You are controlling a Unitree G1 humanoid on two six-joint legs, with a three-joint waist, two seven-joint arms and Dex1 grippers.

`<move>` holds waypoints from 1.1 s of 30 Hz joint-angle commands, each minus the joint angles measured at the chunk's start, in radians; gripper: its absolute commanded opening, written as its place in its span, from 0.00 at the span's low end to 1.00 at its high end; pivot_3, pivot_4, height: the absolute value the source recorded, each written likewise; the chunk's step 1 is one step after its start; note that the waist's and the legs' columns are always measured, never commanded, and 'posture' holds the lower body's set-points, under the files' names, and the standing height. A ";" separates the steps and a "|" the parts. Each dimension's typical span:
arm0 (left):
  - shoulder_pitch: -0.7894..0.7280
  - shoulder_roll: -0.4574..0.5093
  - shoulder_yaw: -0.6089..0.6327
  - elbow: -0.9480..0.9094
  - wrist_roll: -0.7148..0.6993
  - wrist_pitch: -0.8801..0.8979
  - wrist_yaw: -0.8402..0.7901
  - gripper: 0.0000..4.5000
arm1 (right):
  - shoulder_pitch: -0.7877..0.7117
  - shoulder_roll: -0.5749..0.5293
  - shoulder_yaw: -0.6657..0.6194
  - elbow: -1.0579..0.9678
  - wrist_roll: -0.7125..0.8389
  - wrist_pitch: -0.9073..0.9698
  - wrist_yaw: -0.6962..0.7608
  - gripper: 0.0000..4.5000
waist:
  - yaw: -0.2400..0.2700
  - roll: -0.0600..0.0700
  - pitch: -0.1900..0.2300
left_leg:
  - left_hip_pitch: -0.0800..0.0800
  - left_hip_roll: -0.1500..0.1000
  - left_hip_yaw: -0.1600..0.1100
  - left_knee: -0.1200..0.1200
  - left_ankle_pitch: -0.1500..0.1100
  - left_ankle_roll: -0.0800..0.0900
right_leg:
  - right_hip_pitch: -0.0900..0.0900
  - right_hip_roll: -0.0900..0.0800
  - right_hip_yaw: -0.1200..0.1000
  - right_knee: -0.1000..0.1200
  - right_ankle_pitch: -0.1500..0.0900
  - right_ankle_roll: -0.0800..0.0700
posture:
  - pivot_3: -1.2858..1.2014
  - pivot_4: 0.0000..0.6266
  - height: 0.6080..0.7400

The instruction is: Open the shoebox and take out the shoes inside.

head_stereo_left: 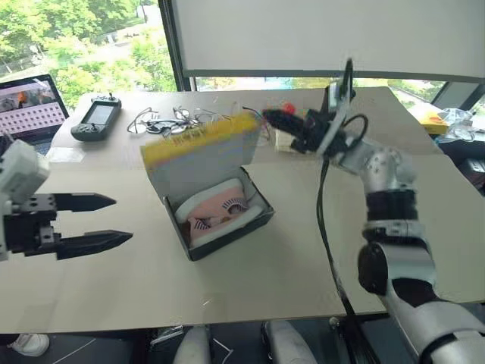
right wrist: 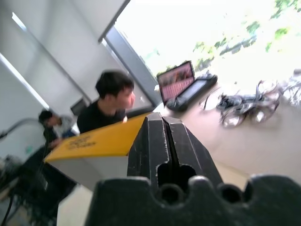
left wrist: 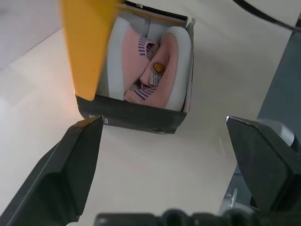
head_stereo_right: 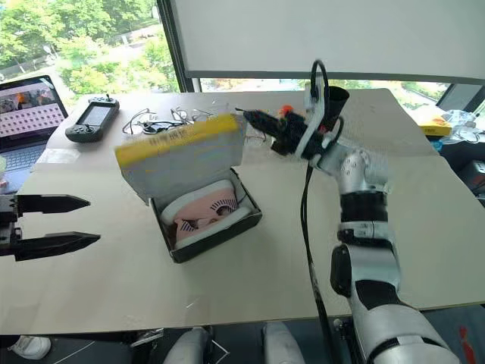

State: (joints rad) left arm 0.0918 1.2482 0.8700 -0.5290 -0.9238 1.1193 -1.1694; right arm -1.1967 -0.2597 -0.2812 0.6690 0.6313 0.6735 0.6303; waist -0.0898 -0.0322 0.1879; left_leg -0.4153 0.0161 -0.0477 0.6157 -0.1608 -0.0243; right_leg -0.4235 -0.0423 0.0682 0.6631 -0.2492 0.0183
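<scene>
Cardboard shoebox (head_stereo_left: 216,189) is propped open, yellow lid raised; soft pink shoes (head_stereo_left: 220,208) are nestled inside. Left end effector (head_stereo_left: 102,221) is spread wide, right end effector (head_stereo_left: 271,116) clenched empty.

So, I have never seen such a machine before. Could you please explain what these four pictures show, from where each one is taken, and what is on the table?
This is a humanoid robot with two arms, each ending in a claw. Two pictures come from cameras in its head, looking down over a table. The other two come from cameras on its wrists, looking along each claw.

On the table stands the shoebox, its yellow lid raised, with the pink shoes still inside. Farther back lie a handheld controller, a laptop and some pairs of glasses.

The left claw is open and holds nothing. The right claw is shut, at the lid's edge.
</scene>
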 commanded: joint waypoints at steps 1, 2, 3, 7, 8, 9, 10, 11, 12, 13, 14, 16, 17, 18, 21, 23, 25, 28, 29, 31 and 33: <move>0.005 -0.042 0.013 -0.058 -0.015 -0.013 0.028 0.99 | -0.048 0.009 0.041 0.066 -0.104 -0.086 -0.091 0.00 | 0.003 0.000 0.000 | 0.000 0.000 0.000 0.000 0.000 0.000 | 0.000 0.000 0.000 0.000 0.000 0.000 | 0.52 0.24 0.88; 0.008 -0.053 0.010 -0.067 -0.016 -0.015 0.033 0.99 | -0.048 -0.006 0.060 0.048 -0.109 -0.065 -0.051 0.00 | 0.005 0.000 0.000 | -0.001 0.000 0.000 -0.001 0.000 0.000 | 0.000 0.000 0.000 -0.001 0.000 0.000 | 0.52 0.24 0.88; 0.008 -0.060 0.004 -0.072 -0.018 -0.017 0.039 0.99 | -0.042 -0.024 0.083 0.022 -0.113 -0.056 0.005 0.00 | 0.007 0.000 0.000 | -0.002 -0.001 0.000 -0.001 0.000 0.000 | -0.001 -0.001 0.000 -0.001 0.000 0.000 | 0.52 0.24 0.88; -0.010 -0.067 -0.033 -0.069 -0.021 -0.034 0.056 0.99 | 0.039 -0.156 0.266 -0.198 -0.129 -0.016 0.358 0.00 | 0.021 0.000 0.000 | -0.007 -0.001 -0.001 -0.001 0.000 0.000 | -0.005 -0.002 0.000 -0.001 0.000 0.000 | 0.52 0.24 0.88; -0.019 -0.065 -0.046 -0.063 -0.020 -0.041 0.061 0.99 | 0.069 -0.201 0.327 -0.276 -0.140 -0.017 0.448 0.00 | 0.022 0.000 0.000 | -0.007 -0.001 -0.001 -0.001 0.000 0.000 | -0.005 -0.002 0.000 -0.001 0.000 0.000 | 0.52 0.24 0.88; -0.027 -0.063 -0.058 -0.057 -0.017 -0.049 0.065 1.00 | 0.093 -0.239 0.378 -0.338 -0.155 -0.024 0.512 0.06 | 0.024 0.000 0.000 | -0.007 -0.001 -0.001 -0.001 0.000 0.000 | -0.005 -0.002 -0.001 -0.001 0.000 0.000 | 0.52 0.24 0.88; -0.038 -0.058 -0.078 -0.047 -0.006 -0.066 0.068 1.00 | 0.118 -0.286 0.442 -0.411 -0.176 -0.038 0.591 0.13 | 0.023 0.000 0.000 | -0.006 -0.001 -0.001 -0.001 0.000 0.000 | -0.005 -0.001 -0.001 -0.001 0.000 0.000 | 0.52 0.24 0.88; -0.049 -0.053 -0.100 -0.035 0.005 -0.084 0.071 1.00 | 0.132 -0.322 0.496 -0.463 -0.195 -0.048 0.652 0.17 | 0.023 0.000 0.000 | -0.006 -0.001 -0.001 -0.001 0.000 0.000 | -0.005 -0.001 -0.001 0.000 0.000 0.000 | 0.52 0.24 0.88; -0.060 -0.050 -0.121 -0.023 0.016 -0.100 0.075 1.00 | 0.138 -0.343 0.539 -0.499 -0.215 -0.055 0.692 0.27 | 0.020 0.000 0.000 | -0.004 0.000 -0.001 -0.001 0.000 0.000 | -0.003 -0.001 -0.001 0.000 0.000 0.000 | 0.52 0.24 0.88; -0.080 -0.050 -0.154 -0.006 0.043 -0.135 0.083 1.00 | 0.137 -0.352 0.603 -0.529 -0.262 -0.088 0.724 0.33 | 0.016 0.000 0.000 | -0.002 0.000 0.000 -0.001 0.000 0.000 | -0.002 -0.001 -0.001 0.000 0.000 0.000 | 0.52 0.24 0.88; -0.096 -0.049 -0.180 0.009 0.062 -0.160 0.089 1.00 | 0.133 -0.353 0.643 -0.540 -0.296 -0.111 0.740 0.41 | 0.013 0.000 0.000 | 0.001 0.001 0.001 -0.001 0.000 0.000 | -0.001 0.000 -0.001 0.000 -0.002 0.002 | 0.52 0.24 0.88; -0.148 -0.058 -0.240 0.048 0.116 -0.219 0.130 1.00 | 0.123 -0.318 0.687 -0.530 -0.324 -0.143 0.764 0.58 | 0.006 0.000 0.000 | 0.003 0.002 0.002 -0.001 0.000 0.000 | 0.000 0.001 0.000 0.001 -0.004 0.004 | 0.52 0.24 0.88; -0.169 -0.063 -0.269 0.065 0.150 -0.255 0.150 1.00 | 0.117 -0.295 0.695 -0.517 -0.318 -0.127 0.774 0.64 | 0.004 0.000 0.000 | 0.004 0.003 0.002 -0.001 0.000 0.000 | 0.000 0.002 0.000 0.001 -0.004 0.004 | 0.52 0.24 0.88; -0.187 -0.070 -0.295 0.082 0.182 -0.285 0.173 1.00 | 0.117 -0.275 0.705 -0.503 -0.325 -0.132 0.779 0.73 | 0.004 0.000 0.000 | 0.005 0.003 0.002 -0.001 0.000 0.000 | 0.000 0.003 0.000 0.002 -0.004 0.003 | 0.52 0.24 0.88; -0.205 -0.082 -0.335 0.111 0.241 -0.338 0.201 1.00 | 0.110 -0.238 0.732 -0.446 -0.390 -0.201 0.771 0.96 | 0.007 0.000 0.000 | 0.003 0.003 0.001 -0.001 0.000 0.000 | 0.000 0.003 0.000 0.002 -0.003 0.002 | 0.52 0.24 0.88; -0.201 -0.087 -0.343 0.119 0.273 -0.361 0.213 1.00 | 0.074 -0.198 0.742 -0.355 -0.449 -0.273 0.735 1.00 | 0.009 0.000 0.000 | 0.001 0.002 0.000 0.000 0.000 0.000 | -0.001 0.002 0.000 0.002 0.000 -0.004 | 0.52 0.24 0.88; -0.194 -0.086 -0.342 0.126 0.291 -0.371 0.211 1.00 | 0.033 -0.170 0.738 -0.273 -0.483 -0.316 0.730 1.00 | 0.012 0.000 0.000 | -0.002 0.001 0.000 0.000 0.000 0.000 | -0.004 0.001 0.000 0.001 0.001 -0.004 | 0.52 0.24 0.88; -0.186 -0.082 -0.339 0.138 0.309 -0.379 0.204 1.00 | -0.025 -0.129 0.727 -0.155 -0.520 -0.375 0.724 1.00 | 0.018 0.000 0.000 | -0.003 0.001 0.000 -0.001 0.000 -0.001 | -0.006 0.001 0.000 0.001 0.001 -0.004 | 0.52 0.24 0.88; -0.183 -0.081 -0.341 0.139 0.317 -0.382 0.202 1.00 | -0.043 -0.114 0.730 -0.105 -0.539 -0.411 0.716 1.00 | 0.018 0.000 0.000 | -0.004 0.001 -0.001 -0.001 0.000 -0.001 | -0.006 0.001 -0.001 0.001 0.001 -0.004 | 0.52 0.24 0.88; -0.189 -0.082 -0.351 0.144 0.326 -0.388 0.202 1.00 | -0.072 -0.082 0.734 -0.010 -0.574 -0.478 0.700 1.00 | 0.019 0.000 0.000 | -0.004 0.001 -0.001 -0.001 0.000 -0.001 | -0.006 0.001 -0.001 0.002 0.001 -0.004 | 0.52 0.24 0.88; -0.199 -0.084 -0.361 0.145 0.327 -0.388 0.207 1.00 | -0.093 -0.056 0.738 0.069 -0.608 -0.535 0.689 1.00 | 0.019 0.000 0.000 | -0.003 0.001 -0.001 0.000 0.000 -0.001 | -0.005 0.001 -0.001 0.002 0.001 -0.004 | 0.52 0.24 0.88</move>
State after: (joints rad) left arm -0.0868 1.1551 0.5002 -0.3785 -0.6071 0.7545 -0.9643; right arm -1.2542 -0.3288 0.4713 0.6819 0.0525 0.2093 1.3332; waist -0.0705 -0.0323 0.1880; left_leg -0.4185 0.0172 -0.0486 0.6153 -0.1612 -0.0251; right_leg -0.4283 -0.0414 0.0669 0.6648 -0.2485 0.0145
